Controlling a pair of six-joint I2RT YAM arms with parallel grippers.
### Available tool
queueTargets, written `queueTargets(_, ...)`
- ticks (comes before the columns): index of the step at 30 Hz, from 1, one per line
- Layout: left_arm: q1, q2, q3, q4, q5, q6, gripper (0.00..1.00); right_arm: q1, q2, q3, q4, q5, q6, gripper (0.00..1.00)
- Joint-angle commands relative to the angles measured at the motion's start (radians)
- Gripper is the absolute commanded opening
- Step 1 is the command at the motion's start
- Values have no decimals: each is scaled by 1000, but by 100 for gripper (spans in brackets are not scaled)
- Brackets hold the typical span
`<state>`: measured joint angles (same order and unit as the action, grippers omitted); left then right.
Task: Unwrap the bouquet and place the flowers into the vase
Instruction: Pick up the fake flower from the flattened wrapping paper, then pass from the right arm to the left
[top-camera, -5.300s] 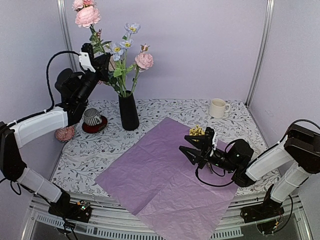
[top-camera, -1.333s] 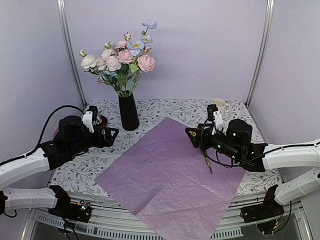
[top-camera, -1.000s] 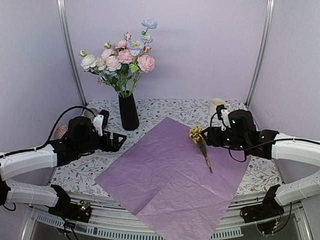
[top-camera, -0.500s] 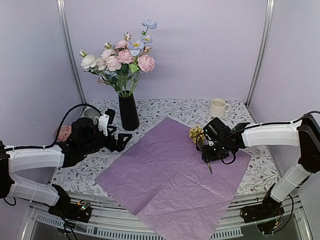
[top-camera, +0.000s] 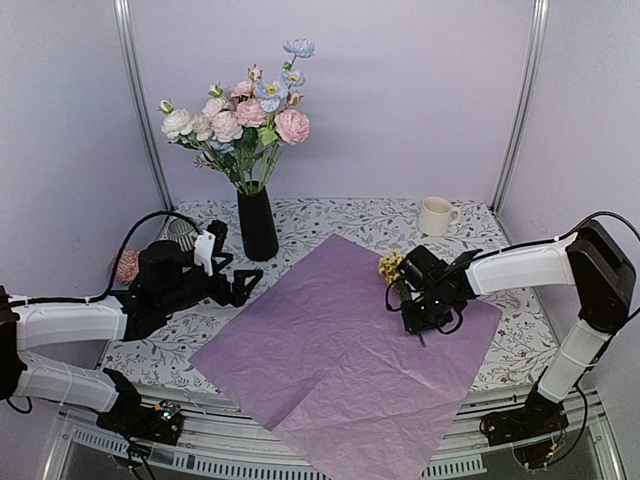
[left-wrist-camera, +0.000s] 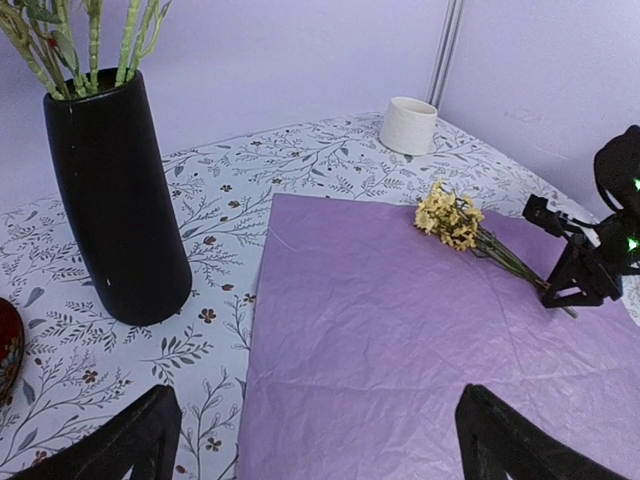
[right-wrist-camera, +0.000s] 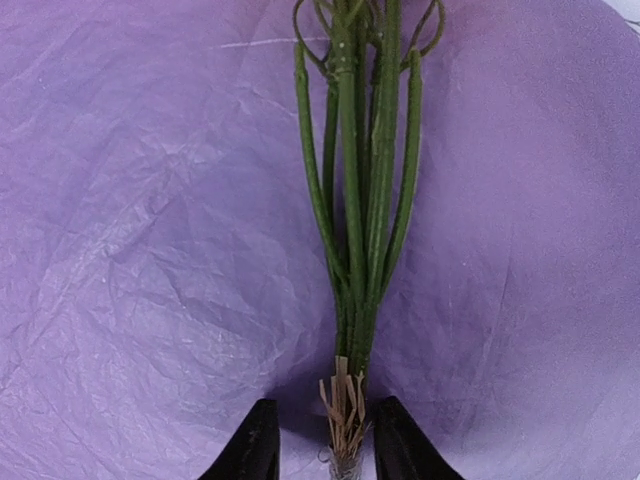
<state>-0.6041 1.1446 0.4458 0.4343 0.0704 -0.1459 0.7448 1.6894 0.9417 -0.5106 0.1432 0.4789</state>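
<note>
The black vase (top-camera: 257, 222) (left-wrist-camera: 115, 210) stands at the back left with most of the flowers (top-camera: 245, 115) upright in it. No wrapped bouquet is in view; the lilac paper (top-camera: 330, 350) lies spread flat. One yellow-headed sprig (top-camera: 393, 268) (left-wrist-camera: 450, 215) lies on it. My right gripper (top-camera: 415, 322) (right-wrist-camera: 322, 440) is low over the paper. Its fingers (right-wrist-camera: 255, 440) stand either side of the sprig's cut stem end (right-wrist-camera: 345, 400), a narrow gap each side, so open. My left gripper (top-camera: 243, 284) (left-wrist-camera: 320, 440) hovers wide open and empty over the paper's left edge.
A cream mug (top-camera: 435, 215) (left-wrist-camera: 410, 123) stands at the back right. A striped cup (top-camera: 182, 232) on a red saucer and a pink object (top-camera: 125, 265) sit behind my left arm. White frame posts rise at both back corners.
My right gripper has swung down to the sprig's stem end and its jaws have narrowed around it. My left arm has come down, its gripper now wide open. Earlier it put flowers into the vase.
</note>
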Motion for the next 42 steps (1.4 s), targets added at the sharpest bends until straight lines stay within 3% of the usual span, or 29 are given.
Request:
queueTargets(1,-11,-8,-10,27,13,14,98,-4,19,13,10,-6,7,30)
queueTargets(4,-13,-17,-14,30,22,12,98,-3,21,11,16,-6,5,22)
queueTargets(6,-13,-28,-21,34,30,8,98,-3,21,15,16,-7,2,8)
queueTargets(8,-12,-40,-28,39,36,-1,98,-4,6,18,18,-2,3,3)
queueTargets(11,-13,-70,14,-35,60,-83,98,-4,-60,16,51,-11,-14,2)
queueTargets(14,-16,-109,81,-124,203,-209,98,-4,-158,3,105,-62,-55,2)
queueTargets(19,-83,-178,70,20,267,-385,94,17,-326,-37,291,-251,-118,2)
queueTargets(25,-182,-127,119,137,239,-432,93,113,-500,-143,678,-388,-124,2)
queueTargets(31,-274,8,237,202,268,-415,83,185,-503,-174,927,-480,-116,3)
queueTargets(36,-315,92,313,241,282,-403,81,232,-464,-146,956,-497,-149,3)
queueTargets(42,-334,161,374,288,318,-410,70,260,-432,-131,956,-505,-177,3)
